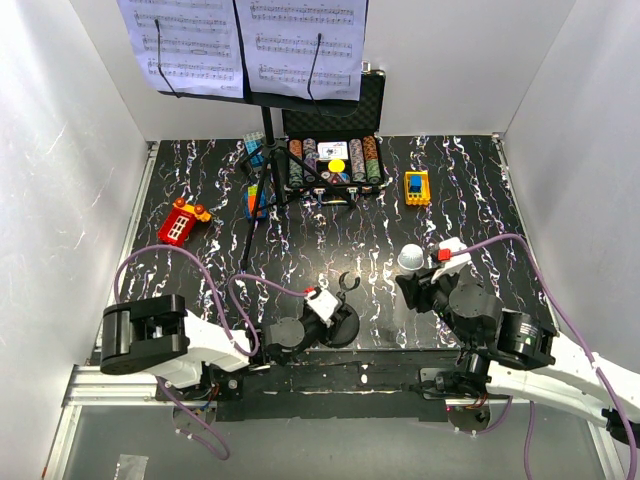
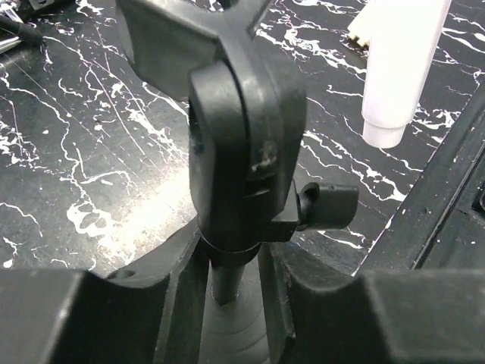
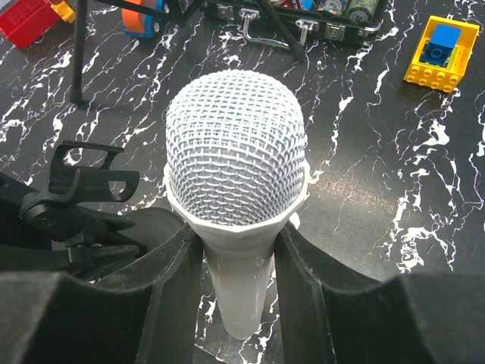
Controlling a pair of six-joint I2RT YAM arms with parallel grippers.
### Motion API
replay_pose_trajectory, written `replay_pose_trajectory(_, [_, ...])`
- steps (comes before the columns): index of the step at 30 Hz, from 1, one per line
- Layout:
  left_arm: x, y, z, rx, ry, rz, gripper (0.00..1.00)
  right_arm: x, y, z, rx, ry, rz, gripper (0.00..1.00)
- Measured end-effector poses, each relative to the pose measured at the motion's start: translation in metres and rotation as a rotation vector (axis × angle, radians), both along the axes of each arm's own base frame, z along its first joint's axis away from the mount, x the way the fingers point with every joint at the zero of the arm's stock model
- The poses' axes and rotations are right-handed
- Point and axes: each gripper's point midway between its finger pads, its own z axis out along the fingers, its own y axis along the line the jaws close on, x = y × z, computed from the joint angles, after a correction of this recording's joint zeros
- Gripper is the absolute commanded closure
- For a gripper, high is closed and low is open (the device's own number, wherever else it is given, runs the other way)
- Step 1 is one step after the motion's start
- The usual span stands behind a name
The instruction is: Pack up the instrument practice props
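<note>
White mic [image 3: 236, 159] out of its clip [image 3: 83, 178], clamped just below the mesh head by right end effector [image 3: 236, 243], held over the desk [image 1: 480, 200] right of centre. Just beside it to the left: mic stand [image 2: 242, 152], clip empty, round base down on the desk near the front edge. Thin post under the clip joint gripped by left end effector [image 2: 227, 273], fingers closed around it.

Further back, left of centre: music stand [image 1: 262, 180] upright on its tripod, not folded, two pages [image 1: 190, 40] held on top under wire arms. Just right of it, open chip case [image 1: 335, 160]. Red block [image 1: 178, 222] and yellow block [image 1: 417, 187] off to either side, not part of the job.

Progress, as judged: early. Mic apart from mic stand, nothing stowed, no container for the props seen. Left to do: mic and mic stand put away, pages taken off, music stand collapsed.
</note>
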Motion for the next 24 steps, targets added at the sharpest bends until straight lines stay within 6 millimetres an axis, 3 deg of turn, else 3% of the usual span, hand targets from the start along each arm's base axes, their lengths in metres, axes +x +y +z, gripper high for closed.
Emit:
replay_pose_trajectory(5, [-0.001,0.0,-0.003,0.012,0.003,-0.006,1.0,-0.001,-0.002,0.002,0.011,-0.002,-0.001,0.99])
replay_pose_trajectory(10, [0.0,0.008,-0.001,0.04,0.006,0.01,1.0,-0.002,-0.004,0.001,0.009,0.001,-0.002,0.99])
replay_pose_trajectory(18, [0.034,0.084,0.036,0.087,0.035,0.326,1.0,-0.001,-0.003,-0.001,0.013,-0.001,-0.001,0.99])
replay_pose_trajectory(21, [0.056,0.123,0.054,0.072,0.088,0.503,1.0,-0.001,0.0,-0.006,0.004,0.004,0.003,0.99])
replay_pose_trajectory(24, [0.076,0.165,0.06,0.069,0.14,0.669,1.0,0.0,0.004,-0.012,-0.011,0.011,0.009,0.99])
